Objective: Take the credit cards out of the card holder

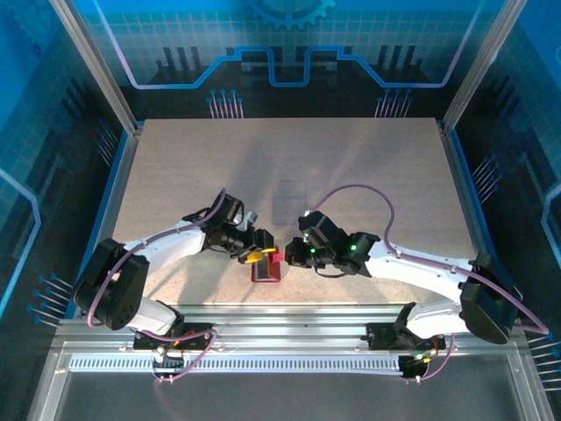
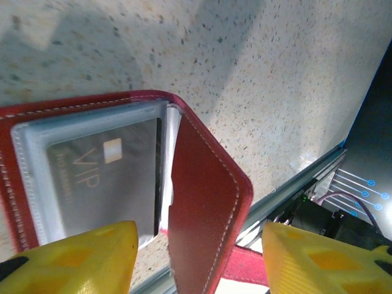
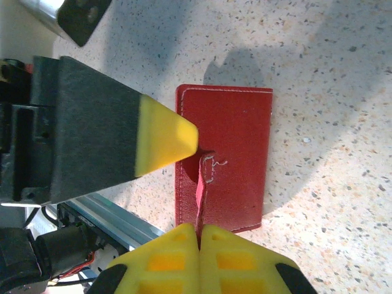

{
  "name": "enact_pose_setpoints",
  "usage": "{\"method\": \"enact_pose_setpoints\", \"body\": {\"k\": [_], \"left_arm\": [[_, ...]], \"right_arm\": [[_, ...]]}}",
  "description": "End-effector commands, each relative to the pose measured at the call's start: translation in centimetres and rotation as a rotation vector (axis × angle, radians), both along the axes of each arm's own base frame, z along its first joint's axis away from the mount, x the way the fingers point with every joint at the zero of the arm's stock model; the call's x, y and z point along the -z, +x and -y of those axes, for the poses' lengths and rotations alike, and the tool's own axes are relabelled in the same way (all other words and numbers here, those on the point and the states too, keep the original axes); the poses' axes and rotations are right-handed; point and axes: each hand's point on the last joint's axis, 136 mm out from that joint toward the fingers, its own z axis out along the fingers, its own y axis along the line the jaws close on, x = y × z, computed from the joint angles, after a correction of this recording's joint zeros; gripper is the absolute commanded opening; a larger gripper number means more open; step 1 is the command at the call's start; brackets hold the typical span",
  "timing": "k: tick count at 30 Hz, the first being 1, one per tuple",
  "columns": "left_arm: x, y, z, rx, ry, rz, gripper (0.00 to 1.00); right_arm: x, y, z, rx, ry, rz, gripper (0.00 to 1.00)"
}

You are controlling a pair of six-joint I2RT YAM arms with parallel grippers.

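Red card holder [image 1: 266, 268] lay at the middle of the tabletop's [image 1: 175, 175] near edge. Left wrist view: holder open, a grey VIP credit card [image 2: 101, 177] in its clear pocket, left pincer [image 2: 196, 260] apart, straddling the flap. Right wrist view: red outside, tab [image 3: 204, 184] clamped by right pincer [image 3: 199, 251].

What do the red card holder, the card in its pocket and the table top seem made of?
The card holder looks like matte red leather or imitation, with pale edge stitching. The card seems dark grey plastic, with a chip and VIP lettering. The table top looks like speckled stone-pattern laminate, though real stone is possible.
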Motion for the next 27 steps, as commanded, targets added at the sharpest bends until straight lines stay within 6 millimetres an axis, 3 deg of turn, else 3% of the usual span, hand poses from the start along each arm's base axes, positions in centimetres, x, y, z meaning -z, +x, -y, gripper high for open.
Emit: {"method": "enact_pose_setpoints", "body": {"k": [1,5,12,19,27], "left_arm": [[-0.8,0.7,1.3,-0.003,-0.021,0.018,0.56],[-1.4,0.9,1.6,-0.009,-0.028,0.032,0.69],[-2.3,0.4,2.8,0.041,-0.051,0.046,0.68],[-1.8,0.1,3.6,0.060,-0.058,0.026,0.57],[-0.4,-0.8,4.7,0.096,-0.055,-0.020,0.35]], "right_arm": [[0.7,-0.1,2.2,0.049,-0.049,-0.003,0.00],[1.3,-0.1,3.6,0.070,-0.082,-0.003,0.00],[3.0,-0.1,5.8,0.095,-0.137,-0.024,0.00],[4.4,0.1,7.4,0.112,-0.159,-0.046,0.00],[6.2,-0.2,8.2,0.108,-0.186,-0.080,0.00]]}}
